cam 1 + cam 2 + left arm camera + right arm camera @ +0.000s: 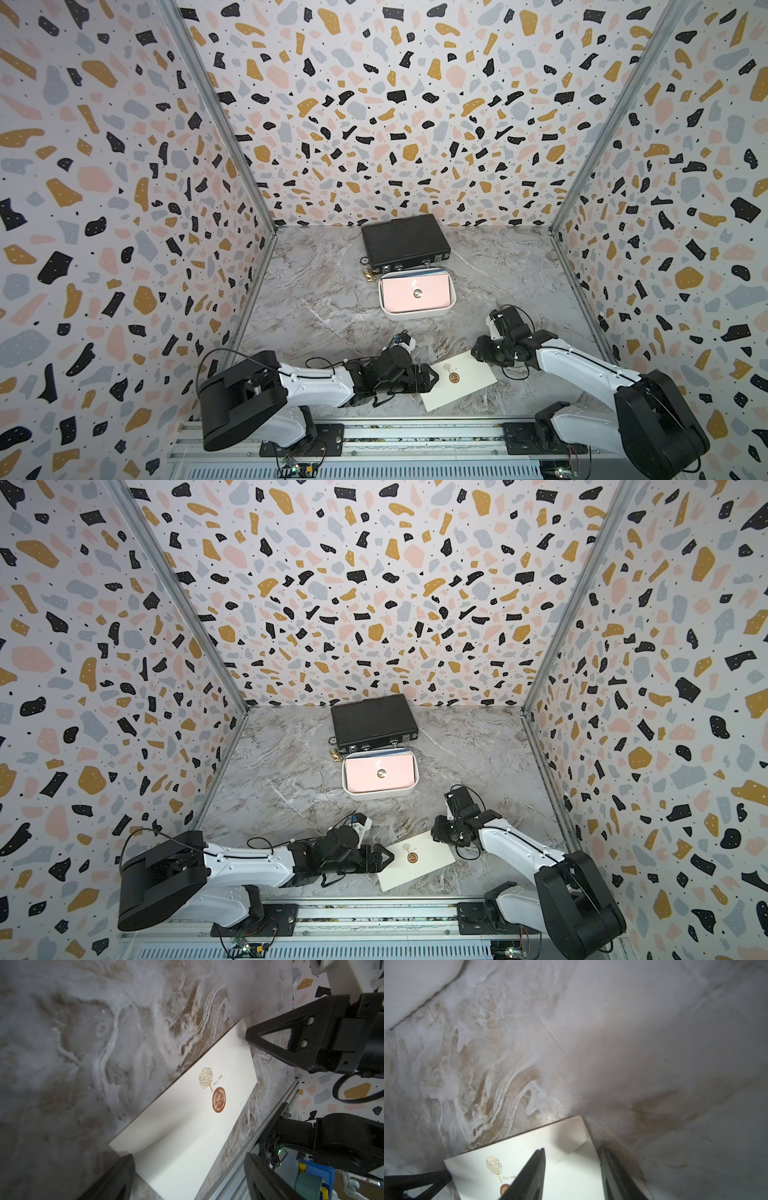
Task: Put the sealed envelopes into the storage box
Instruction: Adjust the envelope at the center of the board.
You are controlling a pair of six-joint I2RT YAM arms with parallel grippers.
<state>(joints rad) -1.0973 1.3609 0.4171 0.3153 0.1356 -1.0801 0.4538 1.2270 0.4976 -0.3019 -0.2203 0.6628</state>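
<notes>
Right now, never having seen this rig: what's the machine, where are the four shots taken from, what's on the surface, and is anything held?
Two robot arms are bolted to a rail at the near edge, and each ends in a two-finger gripper. The two wide pictures come from one stereo camera overhead, looking down into a walled cell. The two close-ups come from cameras on the arms' wrists.

On the marble table there is a closed black briefcase at the back. In front of it is a white storage box with a pink envelope on top of others. A cream envelope lies near the arms.

The left gripper and right gripper stand open at opposite ends of the cream envelope. Neither is closed on it.
</notes>
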